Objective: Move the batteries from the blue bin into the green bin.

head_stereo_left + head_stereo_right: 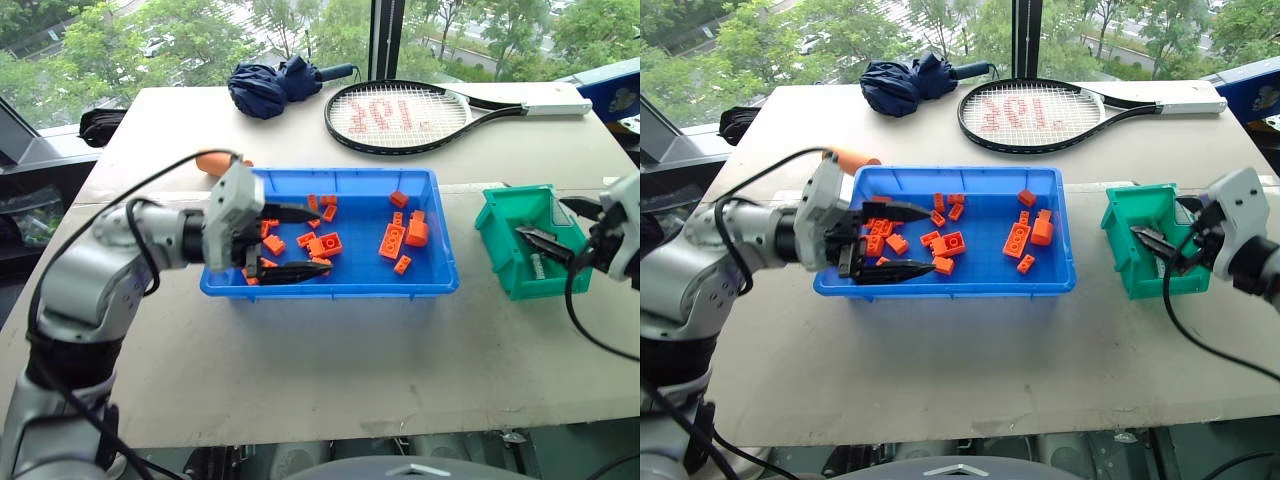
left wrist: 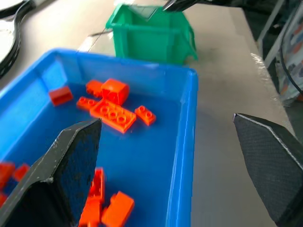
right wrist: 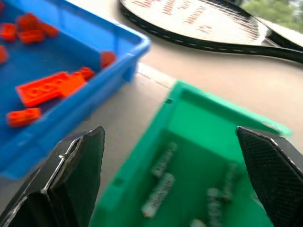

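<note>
The blue bin [image 1: 330,288] sits mid-table with several orange toy bricks [image 1: 392,240] scattered inside. My left gripper [image 1: 300,242] hovers open over its left end, nothing between the fingers. To the right stands the green bin [image 1: 512,262]. The right wrist view looks down into the green bin [image 3: 199,123], where silver-grey batteries [image 3: 160,188] lie on the floor. My right gripper [image 1: 562,226] is at that bin's right side, open and empty, its fingers reaching over the opening.
A tennis racket [image 1: 420,115] and a folded dark blue umbrella [image 1: 275,85] lie at the back of the table. An orange cylinder [image 1: 215,160] sits behind my left hand. Bare tabletop stretches in front of both bins.
</note>
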You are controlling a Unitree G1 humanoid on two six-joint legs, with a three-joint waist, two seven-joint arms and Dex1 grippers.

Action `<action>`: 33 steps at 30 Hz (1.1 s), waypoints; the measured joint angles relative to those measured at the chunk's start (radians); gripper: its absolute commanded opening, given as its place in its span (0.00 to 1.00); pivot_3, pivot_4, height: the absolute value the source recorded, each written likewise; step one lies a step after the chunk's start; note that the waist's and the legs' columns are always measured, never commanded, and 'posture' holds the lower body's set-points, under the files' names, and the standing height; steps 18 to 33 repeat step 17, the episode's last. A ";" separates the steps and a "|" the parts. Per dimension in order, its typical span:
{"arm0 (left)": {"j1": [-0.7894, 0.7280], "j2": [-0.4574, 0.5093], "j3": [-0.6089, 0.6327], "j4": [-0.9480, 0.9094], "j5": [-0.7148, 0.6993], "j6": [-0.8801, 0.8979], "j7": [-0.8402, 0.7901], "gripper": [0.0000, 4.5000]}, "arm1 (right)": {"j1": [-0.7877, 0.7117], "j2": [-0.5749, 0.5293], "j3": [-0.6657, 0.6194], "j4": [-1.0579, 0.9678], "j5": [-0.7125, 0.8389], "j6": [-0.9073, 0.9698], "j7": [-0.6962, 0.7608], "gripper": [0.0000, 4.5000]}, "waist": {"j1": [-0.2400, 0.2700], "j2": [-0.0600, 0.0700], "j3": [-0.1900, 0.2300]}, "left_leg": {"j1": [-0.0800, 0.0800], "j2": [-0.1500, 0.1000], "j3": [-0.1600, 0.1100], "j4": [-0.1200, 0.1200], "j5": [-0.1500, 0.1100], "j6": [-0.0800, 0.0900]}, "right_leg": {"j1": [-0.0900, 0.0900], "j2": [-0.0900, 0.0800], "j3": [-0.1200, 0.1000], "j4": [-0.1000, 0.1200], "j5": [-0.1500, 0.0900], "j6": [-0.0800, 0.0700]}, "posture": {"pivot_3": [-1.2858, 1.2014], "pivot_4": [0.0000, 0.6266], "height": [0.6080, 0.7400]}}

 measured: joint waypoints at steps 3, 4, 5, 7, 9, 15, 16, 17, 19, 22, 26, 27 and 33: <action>0.167 -0.041 0.096 -0.020 0.011 -0.047 0.053 1.00 | 0.178 0.045 -0.038 -0.071 0.052 -0.060 0.060 0.99 | 0.007 0.001 0.000 | 0.000 0.000 0.000 0.001 0.000 0.000 | 0.001 -0.003 0.000 0.000 0.000 0.000 | 0.52 0.24 1.00; 0.236 -0.041 0.118 -0.039 0.023 -0.074 0.054 1.00 | 0.240 0.050 -0.048 -0.093 0.060 -0.084 0.084 0.99 | 0.008 0.001 0.000 | 0.001 0.000 0.000 0.001 0.000 0.000 | 0.002 -0.004 0.000 0.000 0.000 0.000 | 0.52 0.24 1.00; 0.282 -0.041 0.131 -0.052 0.027 -0.088 0.050 1.00 | 0.280 0.053 -0.055 -0.106 0.063 -0.100 0.099 0.99 | 0.009 0.001 0.000 | 0.002 -0.001 0.000 0.001 0.000 0.001 | 0.003 -0.004 0.000 -0.001 0.000 0.000 | 0.52 0.24 1.00; 0.410 -0.047 0.162 -0.091 0.029 -0.107 0.041 1.00 | 0.403 0.057 -0.063 -0.127 0.062 -0.143 0.138 0.99 | 0.012 0.001 0.000 | 0.004 0.000 -0.001 0.001 -0.001 0.001 | 0.006 -0.005 -0.001 -0.002 0.000 0.000 | 0.52 0.24 1.00; 0.551 -0.089 0.196 -0.152 0.048 -0.176 0.043 1.00 | 0.518 0.088 -0.063 -0.170 0.055 -0.203 0.162 0.99 | 0.019 0.002 -0.001 | 0.011 0.000 -0.001 -0.002 -0.001 0.001 | 0.014 -0.006 -0.002 -0.005 0.000 -0.001 | 0.52 0.24 1.00; 0.801 -0.222 0.170 -0.199 0.183 -0.370 0.092 1.00 | 0.710 0.157 0.003 -0.109 -0.073 -0.433 0.184 0.99 | 0.026 0.000 -0.007 | 0.023 0.000 0.001 -0.012 -0.001 0.001 | 0.026 -0.009 -0.002 -0.018 -0.003 -0.005 | 0.52 0.24 1.00; 0.806 -0.238 0.158 -0.184 0.211 -0.405 0.106 1.00 | 0.721 0.162 0.012 -0.081 -0.086 -0.481 0.192 0.99 | 0.028 0.001 -0.009 | 0.023 0.000 0.001 -0.012 -0.001 0.001 | 0.026 -0.009 -0.003 -0.018 -0.003 -0.005 | 0.52 0.24 1.00; 0.808 -0.248 0.146 -0.164 0.234 -0.432 0.114 1.00 | 0.735 0.167 0.015 -0.068 -0.085 -0.511 0.207 0.99 | 0.030 0.003 -0.011 | 0.023 0.000 0.001 -0.012 -0.001 0.001 | 0.026 -0.010 -0.003 -0.019 -0.003 -0.005 | 0.52 0.24 1.00; 0.808 -0.248 0.146 -0.164 0.234 -0.432 0.114 1.00 | 0.735 0.167 0.015 -0.068 -0.085 -0.511 0.207 0.99 | 0.030 0.003 -0.011 | 0.023 0.000 0.001 -0.012 -0.001 0.001 | 0.026 -0.010 -0.003 -0.019 -0.003 -0.005 | 0.52 0.24 1.00; 0.808 -0.248 0.146 -0.164 0.234 -0.432 0.114 1.00 | 0.735 0.167 0.015 -0.068 -0.085 -0.511 0.207 0.99 | 0.030 0.003 -0.011 | 0.023 0.000 0.001 -0.012 -0.001 0.001 | 0.026 -0.010 -0.003 -0.019 -0.003 -0.005 | 0.52 0.24 1.00; 0.808 -0.248 0.146 -0.164 0.234 -0.432 0.114 1.00 | 0.735 0.167 0.015 -0.068 -0.085 -0.511 0.207 0.99 | 0.030 0.003 -0.011 | 0.023 0.000 0.001 -0.012 -0.001 0.001 | 0.026 -0.010 -0.003 -0.019 -0.003 -0.005 | 0.52 0.24 1.00; 0.808 -0.248 0.146 -0.164 0.234 -0.432 0.114 1.00 | 0.735 0.167 0.015 -0.068 -0.085 -0.511 0.207 0.99 | 0.030 0.003 -0.011 | 0.023 0.000 0.001 -0.012 -0.001 0.001 | 0.026 -0.010 -0.003 -0.019 -0.003 -0.005 | 0.52 0.24 1.00; 0.808 -0.248 0.146 -0.164 0.234 -0.432 0.114 1.00 | 0.735 0.167 0.015 -0.068 -0.085 -0.511 0.207 0.99 | 0.030 0.003 -0.011 | 0.023 0.000 0.001 -0.012 -0.001 0.001 | 0.026 -0.010 -0.003 -0.019 -0.003 -0.005 | 0.52 0.24 1.00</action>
